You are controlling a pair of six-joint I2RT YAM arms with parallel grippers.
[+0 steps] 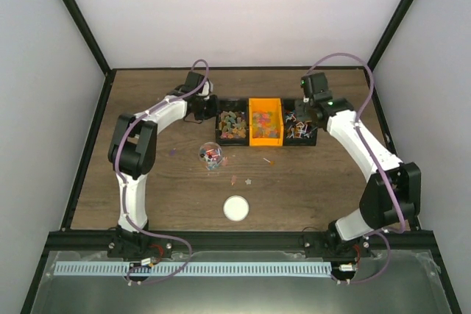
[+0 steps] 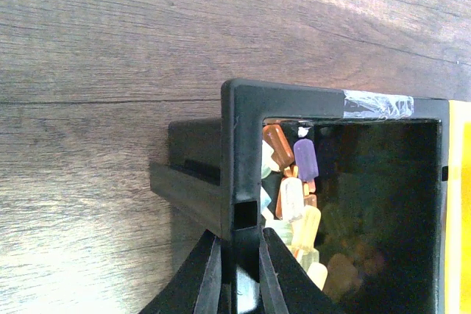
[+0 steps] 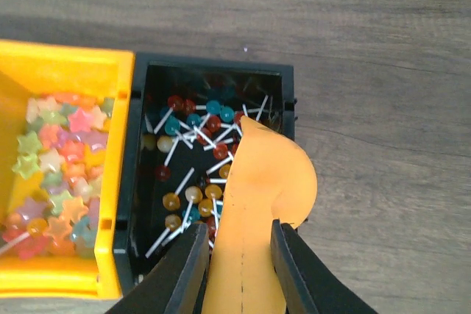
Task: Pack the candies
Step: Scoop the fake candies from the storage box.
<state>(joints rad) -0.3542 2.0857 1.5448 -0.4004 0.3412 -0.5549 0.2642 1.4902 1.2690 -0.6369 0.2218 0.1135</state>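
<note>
Candies fill three bins in a row: gummies in the left black bin (image 1: pixel 232 124), stars (image 3: pixel 62 159) in the orange bin (image 1: pixel 266 120), and small lollipops (image 3: pixel 191 145) in the right black bin (image 1: pixel 300 127). My left gripper (image 2: pixel 241 237) is shut on the left bin's wall (image 2: pixel 243 130), with the gummies (image 2: pixel 294 189) just inside it. My right gripper (image 3: pixel 239 237) is shut on the orange scoop (image 3: pixel 257 196). The scoop's bowl hangs over the lollipop bin (image 3: pixel 287 86), and I cannot see inside the bowl.
A small clear cup (image 1: pixel 211 157) with some candies stands in front of the bins. The white round lid (image 1: pixel 235 208) lies nearer the table's front edge. A few loose candies (image 1: pixel 249 180) are scattered on the wood between them.
</note>
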